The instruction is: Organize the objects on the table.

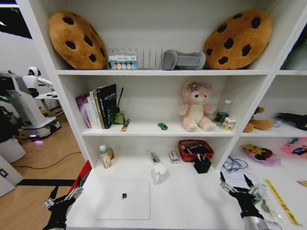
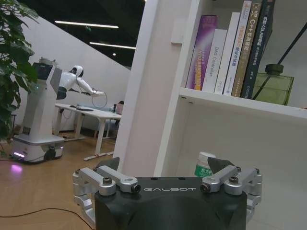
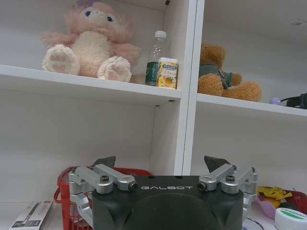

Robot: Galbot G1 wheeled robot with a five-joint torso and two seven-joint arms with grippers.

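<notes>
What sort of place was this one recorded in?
Probably an office or robotics lab with a mock study corner: a white desk holding a closed laptop under built-in shelves of books, and another robot on the open floor beyond.

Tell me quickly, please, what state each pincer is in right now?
Left pincer: open, holding nothing, at the table's left front edge.
Right pincer: open, holding nothing, above the table's right side.

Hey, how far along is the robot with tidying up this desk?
Barely begun, it seems. Nothing looks put away: the laptop lies closed on the table, the mug stands near it, the yellow ruler is at the right. Nothing is in hand: the left gripper and right gripper hover open and empty at the front edge.
</notes>
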